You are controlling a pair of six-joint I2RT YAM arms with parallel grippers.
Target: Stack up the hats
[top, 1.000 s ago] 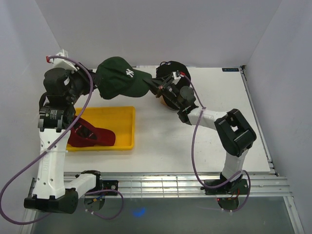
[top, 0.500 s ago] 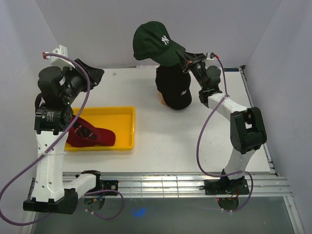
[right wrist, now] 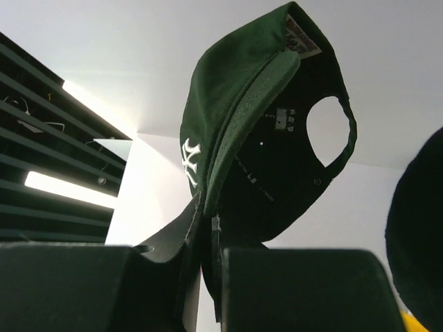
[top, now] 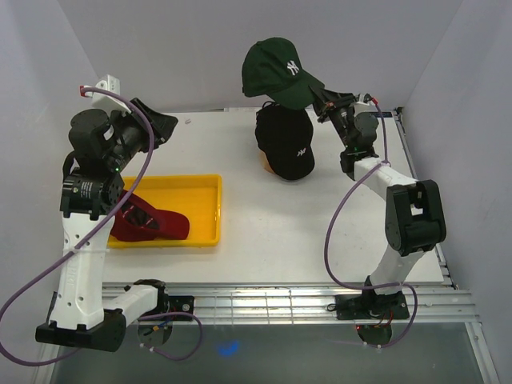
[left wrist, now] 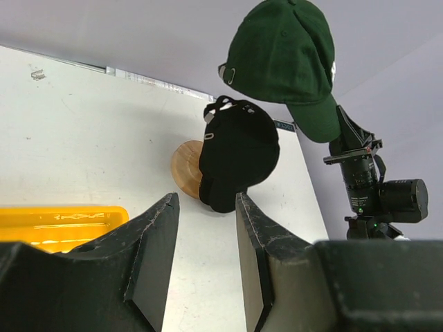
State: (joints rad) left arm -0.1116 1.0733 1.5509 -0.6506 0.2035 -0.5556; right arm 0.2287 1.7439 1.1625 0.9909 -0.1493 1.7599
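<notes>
So right now the right pincer [top: 318,94] is clamping down on the brim of the dark green cap [top: 278,69] and holding it up in the air. The crown is tipping away from the arm and the white stitched logo is facing the overhead camera. From the right wrist cam you're looking straight up into the inside of the cap, with the brim edge squeezed between the two fingers and the back strap opening showing at the top. The green cap isn't touching anything else. It's hanging above the black cap [top: 286,142], with a clear gap between them in the left wrist view. That black cap is sitting over the round wooden stand [left wrist: 185,164] toward the back of the worktop [top: 360,216], with its small white emblem showing on the near side and a bit of the wood peeking out at the lower left. Can't tell if anything else is sitting under it. Over on the left, the red cap [top: 150,223] is lying in the yellow tray [top: 205,210], at the tray's left end and partly hidden behind the left arm. The left pincer [left wrist: 206,207] is hovering above the worktop at the back left, well away from the hats. Its jaws are standing apart with nothing between them, and it's pointing across toward the stand.
</notes>
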